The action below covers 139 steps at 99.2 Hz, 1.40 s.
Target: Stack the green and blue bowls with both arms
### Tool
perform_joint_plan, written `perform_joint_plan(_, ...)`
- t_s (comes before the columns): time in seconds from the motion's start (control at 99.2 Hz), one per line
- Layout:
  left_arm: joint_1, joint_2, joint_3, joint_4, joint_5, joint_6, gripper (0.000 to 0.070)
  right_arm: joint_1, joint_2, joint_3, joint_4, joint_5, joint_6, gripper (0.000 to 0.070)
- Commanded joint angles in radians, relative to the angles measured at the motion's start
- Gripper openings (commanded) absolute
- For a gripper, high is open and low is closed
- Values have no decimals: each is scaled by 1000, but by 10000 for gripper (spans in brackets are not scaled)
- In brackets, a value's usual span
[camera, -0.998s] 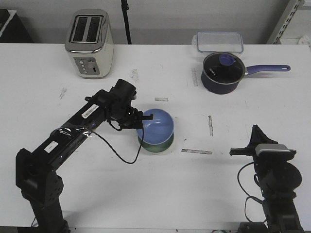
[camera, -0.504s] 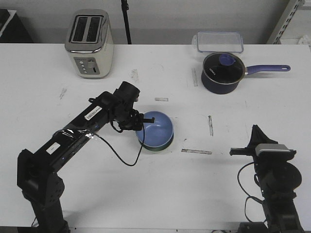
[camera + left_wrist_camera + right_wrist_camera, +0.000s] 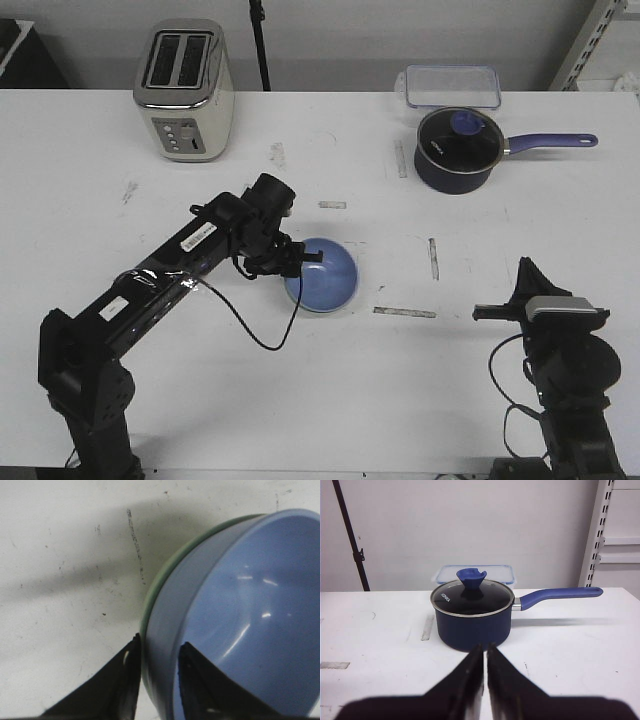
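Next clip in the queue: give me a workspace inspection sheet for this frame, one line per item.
Surface: white table, scuffed, with tape strips.
Job's things: blue bowl nested in green bowl; only the green rim shows.
Clutter: toaster, lidded navy saucepan, clear lidded container behind it.
Hands: left hand is letting go of the blue bowl's wall, one finger inside, one outside; right hand shut, empty, parked facing the saucepan.
Cables: black cable loops under the left arm.
Surroundings: plain wall, metal shelving at the right, dark pole behind the table.
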Motion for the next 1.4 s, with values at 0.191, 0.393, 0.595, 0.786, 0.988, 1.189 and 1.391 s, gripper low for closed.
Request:
perform_joint_plan(0.191, -11, -32, 13, -10, 11, 0, 334, 0, 2, 3, 11, 1, 10, 7)
perform_joint_plan(0.393, 7, -72, 13, -13, 11, 6, 331, 0, 2, 3, 11, 1, 10, 7)
perform_joint_plan(0.595, 21, -141, -42, 63, 11, 13, 326, 0, 2, 3, 11, 1, 10, 7)
perform_joint_plan(0.786, 58, -312, -264, 323, 11, 32, 319, 0, 2, 3, 11, 1, 10, 7)
perform_joint_plan(0.988, 120, -562, -556, 662, 10, 44, 96, 0, 2, 3, 11, 1, 10, 7)
perform_joint_plan(1.189, 229, -818, -803, 881, -13, 193, 0, 0, 2, 3, 11, 1, 10, 7)
perform_joint_plan(1.391, 374, -1038, -948, 888, -96, 431, 0, 0, 2, 3, 11, 1, 10, 7)
